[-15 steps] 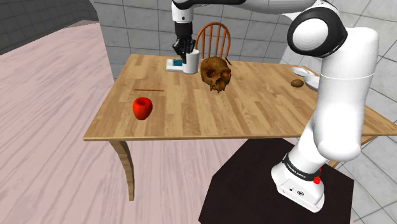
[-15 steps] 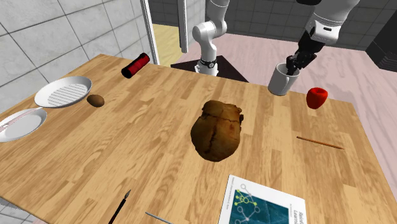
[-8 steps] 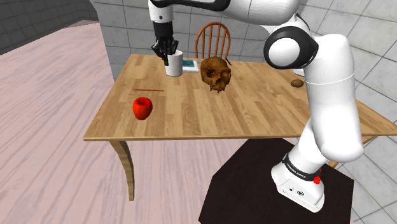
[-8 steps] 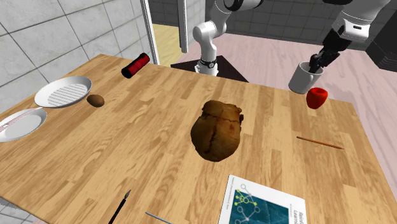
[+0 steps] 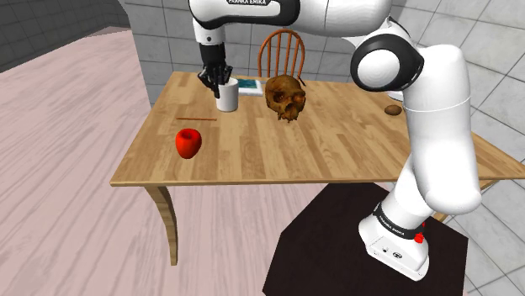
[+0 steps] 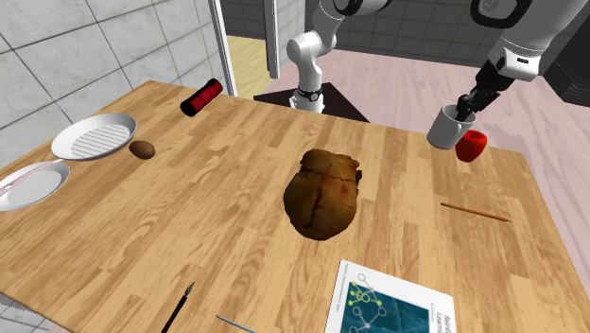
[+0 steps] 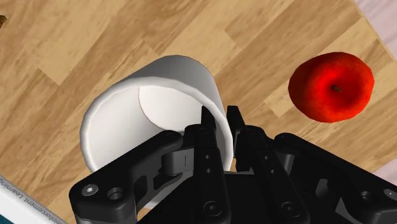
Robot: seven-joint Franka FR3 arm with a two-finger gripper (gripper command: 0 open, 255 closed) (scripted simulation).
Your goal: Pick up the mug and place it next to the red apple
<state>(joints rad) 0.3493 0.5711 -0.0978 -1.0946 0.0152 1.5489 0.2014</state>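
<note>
Over the table (image 5: pixel 336 134), the tool (image 7: pixel 219 118) clasps the white mug (image 7: pixel 184 70) by its rim; fingers (image 7: pixel 207 140) nearly closed.

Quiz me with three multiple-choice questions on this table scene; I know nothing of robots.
1. What lies nearest the plain white mug? A) the round red apple B) the brown skull C) the red cylinder
2. How many white plates stand on the wooden table? A) one B) two C) four
3. The black two-finger gripper is: A) open above the mug B) shut on the mug's wall C) shut on nothing

1 A: the apple shows right beside the mug.
2 B: both lie at the second exterior view's left.
3 B: in the wrist view its fingers clasp the rim.
</note>
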